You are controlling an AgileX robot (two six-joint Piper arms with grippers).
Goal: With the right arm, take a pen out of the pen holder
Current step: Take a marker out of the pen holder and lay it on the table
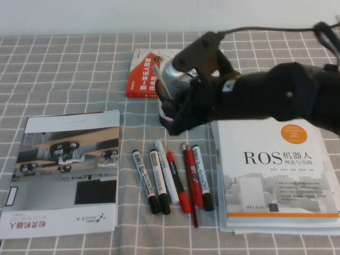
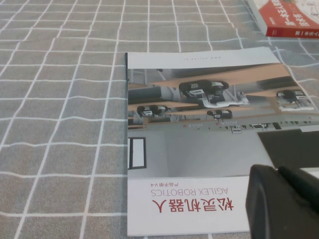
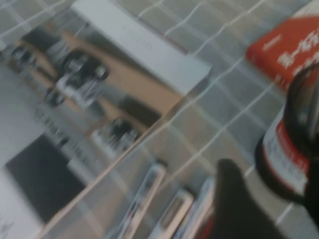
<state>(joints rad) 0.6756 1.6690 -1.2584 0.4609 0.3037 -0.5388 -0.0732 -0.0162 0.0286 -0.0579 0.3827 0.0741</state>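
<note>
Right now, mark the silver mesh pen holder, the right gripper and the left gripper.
Silver mesh pen holder (image 1: pixel 180 78), high view: mesh wall.
Right gripper (image 1: pixel 178 119), high view: tip, beside the holder's base.
Left gripper (image 2: pixel 284 204), left wrist view: dark tip, over the brochure (image 2: pixel 199 149).

pens (image 1: pixel 176 180): between booklet (image 1: pixel 66 170) (left) and book (image 1: pixel 273 170) (right) | pen holder (image 1: pixel 177 79): behind pens
</note>
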